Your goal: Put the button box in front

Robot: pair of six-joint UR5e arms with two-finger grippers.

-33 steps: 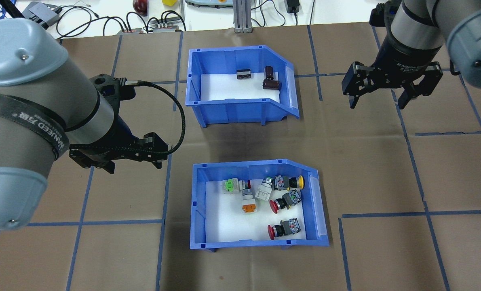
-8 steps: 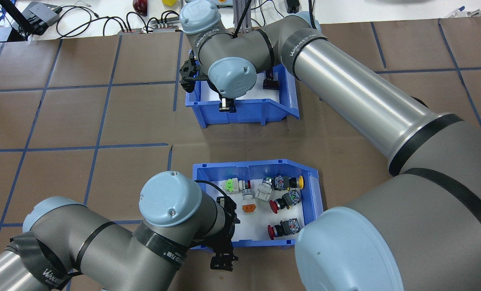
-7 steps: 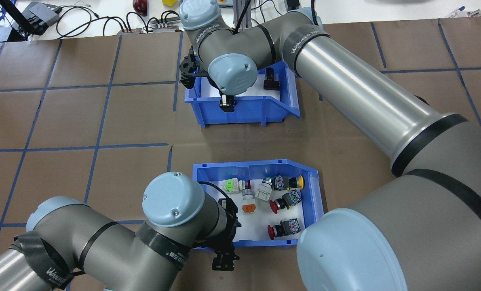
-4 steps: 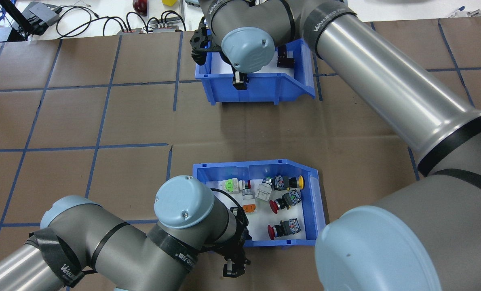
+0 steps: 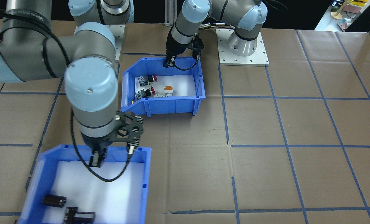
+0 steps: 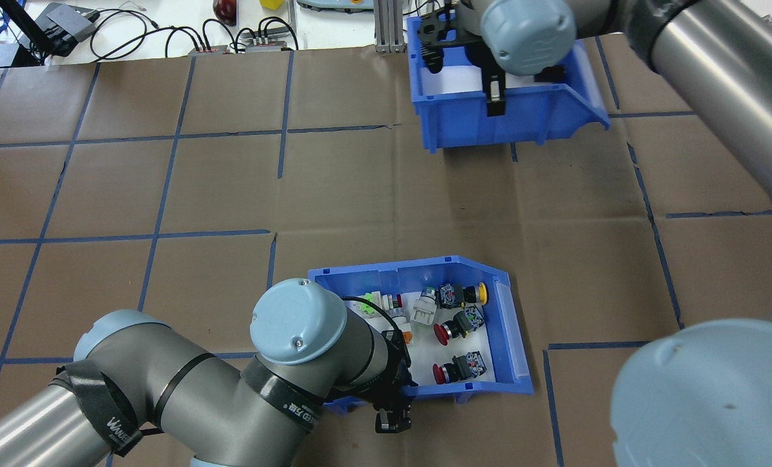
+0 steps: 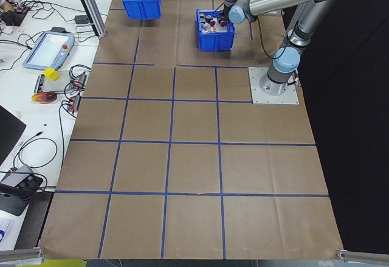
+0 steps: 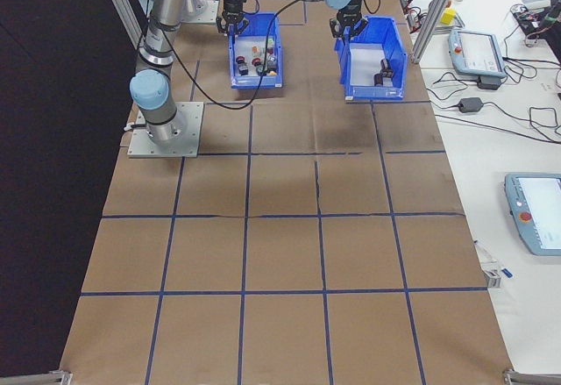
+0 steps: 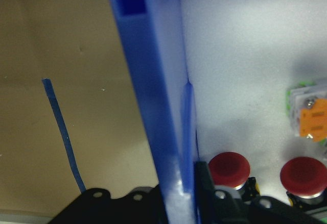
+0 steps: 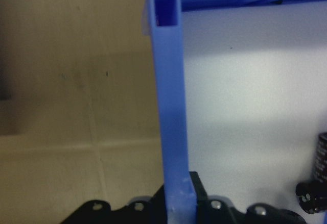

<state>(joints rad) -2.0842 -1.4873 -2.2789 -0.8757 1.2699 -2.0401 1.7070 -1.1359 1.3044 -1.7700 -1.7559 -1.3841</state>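
Observation:
The button box point(image 6: 497, 337), a blue bin with a white liner, holds red, orange, yellow and green push-button switches and sits near the robot's edge of the table. My left gripper point(image 6: 394, 397) is shut on its near long wall. In the left wrist view that blue wall point(image 9: 153, 106) runs between the fingers, with a red button point(image 9: 230, 167) just inside. The front-facing view shows the same box point(image 5: 172, 104) with the left gripper point(image 5: 182, 58) on its robot-side wall. My right gripper point(image 6: 493, 92) is shut on the near wall of the twin blue bin point(image 6: 529, 117).
The twin bin point(image 5: 143, 186) holds only dark blocks point(image 5: 54, 200) and hangs above the paper at the back right, with its shadow point(image 6: 490, 194) under it. Cables point(image 6: 185, 32) and a metal post point(image 6: 386, 26) lie beyond the table's far edge. Blue tape lines cross the brown paper.
My right gripper has carried the twin bin to the right and farther back. The left gripper has moved slightly right along the button box's near wall, and the box has turned a little.

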